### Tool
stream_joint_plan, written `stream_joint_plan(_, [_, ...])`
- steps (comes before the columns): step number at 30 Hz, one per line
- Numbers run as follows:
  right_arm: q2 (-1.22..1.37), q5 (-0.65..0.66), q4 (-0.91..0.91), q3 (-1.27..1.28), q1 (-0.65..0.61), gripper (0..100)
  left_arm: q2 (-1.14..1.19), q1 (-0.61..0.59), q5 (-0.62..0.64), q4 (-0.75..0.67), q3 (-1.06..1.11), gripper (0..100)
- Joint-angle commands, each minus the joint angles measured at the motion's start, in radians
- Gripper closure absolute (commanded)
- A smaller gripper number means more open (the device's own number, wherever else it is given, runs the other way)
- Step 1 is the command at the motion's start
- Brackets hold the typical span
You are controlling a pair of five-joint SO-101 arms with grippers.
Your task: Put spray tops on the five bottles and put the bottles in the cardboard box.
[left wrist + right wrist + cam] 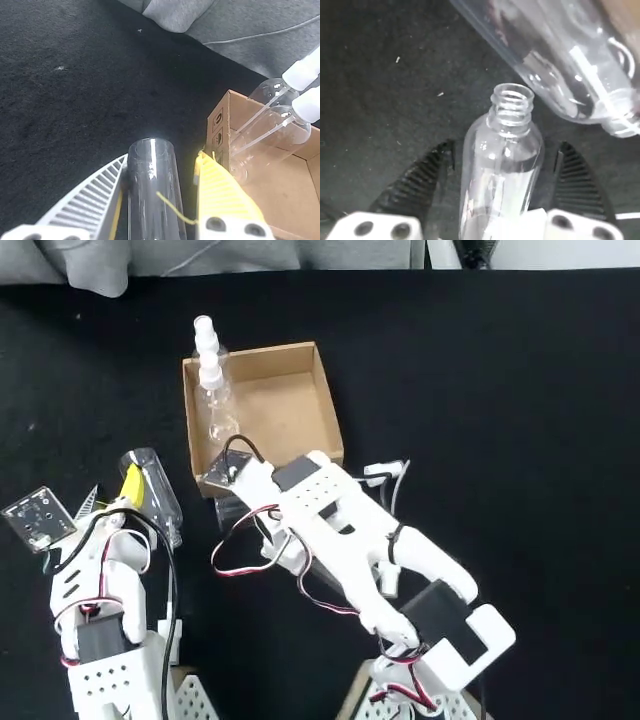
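My left gripper (162,160) is part open beside a clear bottle (152,190), with nothing held between its grey and yellow fingers, at the table's left, just left of the cardboard box (300,400). Two bottles with white spray tops (212,375) lean against the box's left wall. My right gripper (506,147) is open in front of the box's near left corner, its black fingers (420,185) on either side of a capless clear bottle (502,155) without touching it. A second capless bottle (560,65) lies just beyond it. In the high view the right arm partly hides both.
A white spray top (385,474) with its tube lies on the black table beside the right arm, near the box's near right corner. Grey cloth (90,265) bunches along the far edge. The table's right half is bare black surface.
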Motion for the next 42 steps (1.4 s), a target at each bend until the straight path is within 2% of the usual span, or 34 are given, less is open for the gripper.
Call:
stream_joint_plan(1, [-0.054,-0.018,0.006,0.004,0.028,72.3,-0.008,-0.012,-0.006,0.002,0.025,80])
stream_joint_plan(14, [-0.054,-0.023,0.000,0.030,0.034,72.5,-0.008,-0.012,-0.006,0.002,0.025,80])
stream_joint_plan(20, [-0.053,-0.023,-0.025,0.031,0.034,82.2,-0.008,-0.012,-0.006,0.002,0.025,80])
stream_joint_plan(27, [-0.071,-0.017,-0.064,0.068,0.032,88.4,-0.008,-0.012,-0.006,0.002,0.025,80])
stream_joint_plan(32, [-0.142,-0.015,-0.055,0.074,0.032,92.7,-0.008,-0.012,-0.006,0.002,0.025,80])
stream_joint_plan(42, [-0.338,-0.014,0.058,0.085,0.034,92.8,-0.008,-0.012,-0.006,0.002,0.025,80])
